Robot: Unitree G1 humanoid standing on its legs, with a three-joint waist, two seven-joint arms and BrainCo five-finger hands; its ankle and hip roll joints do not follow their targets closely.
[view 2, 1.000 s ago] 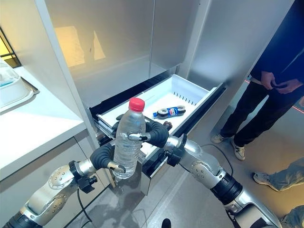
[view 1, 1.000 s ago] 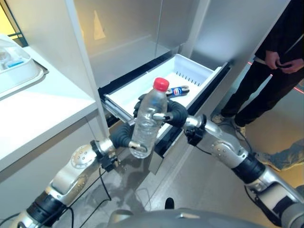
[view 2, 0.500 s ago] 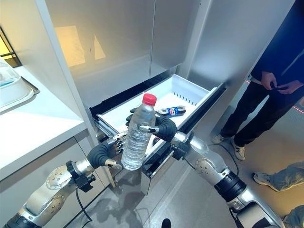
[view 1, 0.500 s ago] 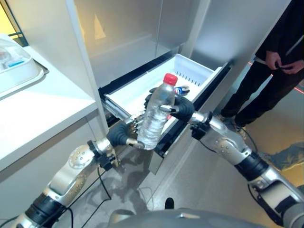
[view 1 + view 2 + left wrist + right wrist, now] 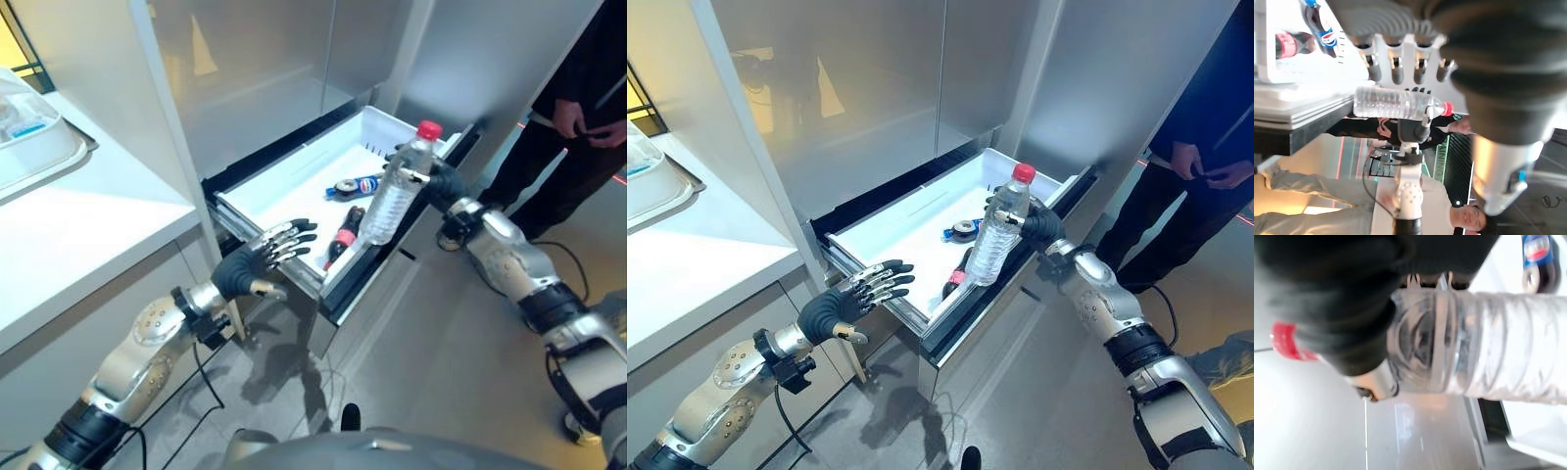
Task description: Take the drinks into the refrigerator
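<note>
Silver-grey jointed arms, dark ribbed wrist covers, left hand [image 5: 854, 299] with silver dark-tipped fingers

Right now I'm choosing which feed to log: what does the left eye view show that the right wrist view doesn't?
Left eye view alone: the open left hand near the drawer's front corner, the red-labelled bottle lying in the drawer, and a person standing by. Right wrist view alone: a close look at the ridged plastic. Both: the right hand gripping the water bottle near its neck, and the blue-labelled bottle.
</note>
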